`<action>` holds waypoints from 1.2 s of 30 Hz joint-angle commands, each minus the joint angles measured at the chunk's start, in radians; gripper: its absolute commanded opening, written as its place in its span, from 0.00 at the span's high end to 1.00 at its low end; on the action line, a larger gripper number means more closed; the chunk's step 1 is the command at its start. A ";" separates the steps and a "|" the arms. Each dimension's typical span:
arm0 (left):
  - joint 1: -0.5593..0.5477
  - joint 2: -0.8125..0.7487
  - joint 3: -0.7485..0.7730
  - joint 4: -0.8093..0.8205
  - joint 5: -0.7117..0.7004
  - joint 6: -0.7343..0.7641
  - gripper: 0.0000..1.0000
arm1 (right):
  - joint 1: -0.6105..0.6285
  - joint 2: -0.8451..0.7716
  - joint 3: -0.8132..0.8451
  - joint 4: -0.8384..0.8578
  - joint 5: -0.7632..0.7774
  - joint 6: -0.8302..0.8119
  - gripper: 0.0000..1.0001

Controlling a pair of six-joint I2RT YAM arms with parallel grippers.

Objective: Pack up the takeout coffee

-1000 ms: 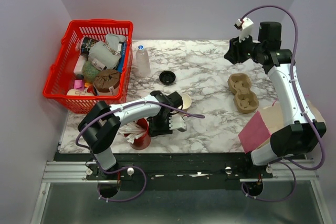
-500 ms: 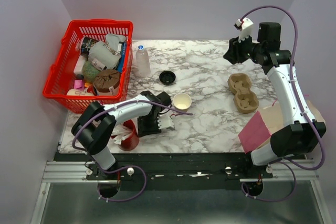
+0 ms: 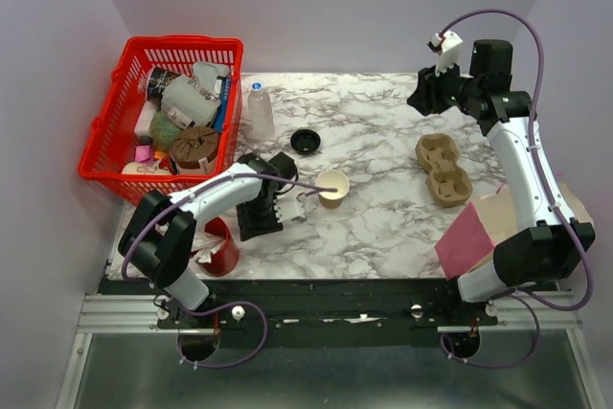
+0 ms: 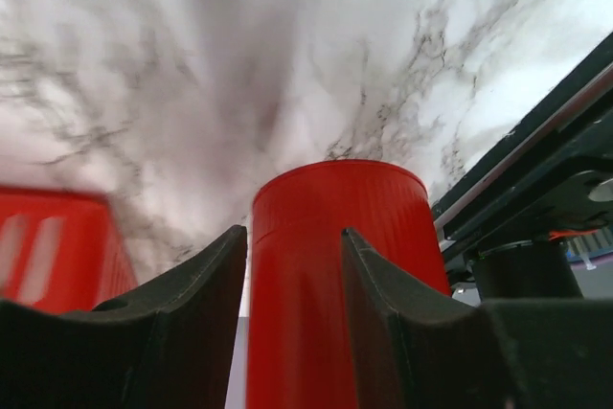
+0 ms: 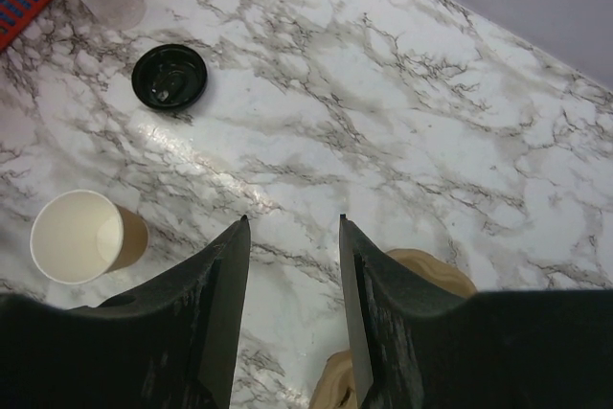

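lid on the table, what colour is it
The lid is black, a round glossy disc; the right wrist view shows it best.

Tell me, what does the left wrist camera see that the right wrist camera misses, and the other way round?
Left wrist only: the red cup, close up, and the table's dark front rail. Right wrist only: the paper cup, open, the black lid lying apart from it, and the pulp carrier. Both: the marble tabletop.
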 commanded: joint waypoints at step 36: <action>0.063 0.719 1.078 0.315 0.080 -0.335 0.50 | 0.005 -0.005 0.049 -0.229 0.028 -0.078 0.28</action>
